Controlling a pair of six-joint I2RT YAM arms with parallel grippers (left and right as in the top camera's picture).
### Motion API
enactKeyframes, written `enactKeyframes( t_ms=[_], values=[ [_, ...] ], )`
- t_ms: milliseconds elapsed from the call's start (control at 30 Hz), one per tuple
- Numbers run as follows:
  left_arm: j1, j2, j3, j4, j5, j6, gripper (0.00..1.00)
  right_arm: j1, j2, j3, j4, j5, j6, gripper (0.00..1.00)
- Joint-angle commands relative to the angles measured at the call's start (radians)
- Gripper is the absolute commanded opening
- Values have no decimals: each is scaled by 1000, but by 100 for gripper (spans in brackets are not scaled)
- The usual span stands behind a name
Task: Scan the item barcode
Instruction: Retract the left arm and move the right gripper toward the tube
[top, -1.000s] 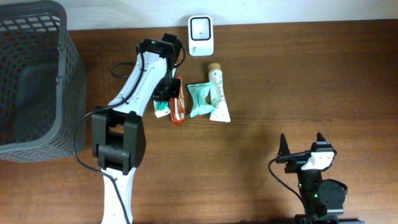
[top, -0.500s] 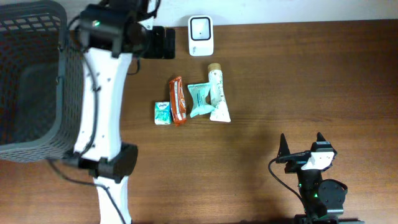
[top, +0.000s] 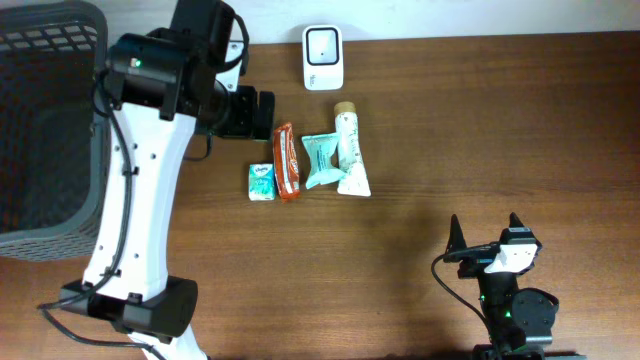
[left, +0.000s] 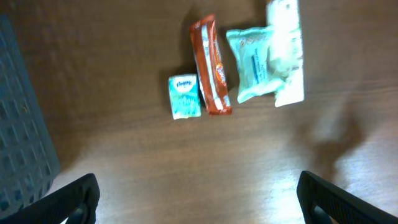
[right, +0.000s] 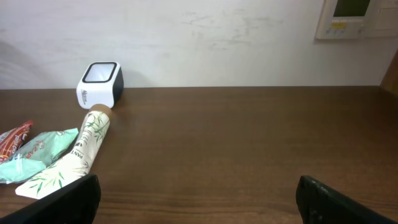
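Note:
Four items lie in a row mid-table: a small teal box (top: 261, 181), an orange-red packet (top: 286, 162), a teal pouch (top: 322, 160) and a white tube (top: 350, 152). A white scanner (top: 322, 43) stands behind them at the back edge. My left gripper (top: 255, 113) hangs open and empty, high above the table just left of the packet. Its wrist view looks down on the box (left: 185, 96), packet (left: 210, 65), pouch (left: 255, 62) and tube (left: 286, 50), with the left gripper (left: 199, 202) spread wide. My right gripper (top: 485, 232) rests open at the front right, empty.
A dark grey mesh basket (top: 50, 130) fills the left end of the table; its wall (left: 18, 143) shows in the left wrist view. The right wrist view, with its gripper (right: 199, 199) wide, sees the scanner (right: 99, 84) and tube (right: 74, 155) at far left.
My left arm has risen from among the items, where its gripper was down by the teal box and the packet, and the jaws have opened. The items stay on the table. The right arm is still.

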Motion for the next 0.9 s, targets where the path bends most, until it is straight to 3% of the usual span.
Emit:
enactKeyframes(
  t_ms=[0, 67, 100, 167, 233, 300, 367, 433, 467, 533, 667, 767, 867],
  values=[
    [5, -11, -90, 31, 11, -16, 99, 7, -7, -7, 21, -160, 16, 99],
    [5, -11, -158, 103, 11, -18, 99, 7, -7, -7, 43, -495, 146, 99],
    [10, -10, -192, 153, 7, -18, 99, 7, -7, -7, 90, -765, 261, 99],
    [29, -10, -215, 203, 7, -18, 99, 7, -7, -7, 219, -929, 351, 99],
    [61, -10, -217, 229, 7, -41, 99, 7, -7, -7, 369, -932, 410, 99],
    [107, -10, -217, 233, 7, -70, 99, 7, -7, -7, 662, -891, 410, 99],
    [129, -10, -217, 231, 0, -70, 99, 7, -7, 14, 873, -702, 456, 99],
    [134, -10, -217, 230, -10, -70, 99, 7, -2, 103, 870, -549, 455, 99],
    [135, -10, -217, 233, -42, -70, 99, 7, 22, 188, 855, -534, 383, 99],
    [138, -10, -217, 259, -52, -70, 99, 7, 90, 323, 778, -543, 260, 99],
    [138, -10, -217, 263, -53, -69, 99, 7, 447, 822, 140, -649, -72, 99],
    [138, -10, -217, 256, -66, -70, 99, 7, 790, 1209, -425, -671, -142, 99],
    [138, -10, -217, 256, -70, -70, 99, 7, 1074, 1447, -765, -807, -141, 99]
  ],
)
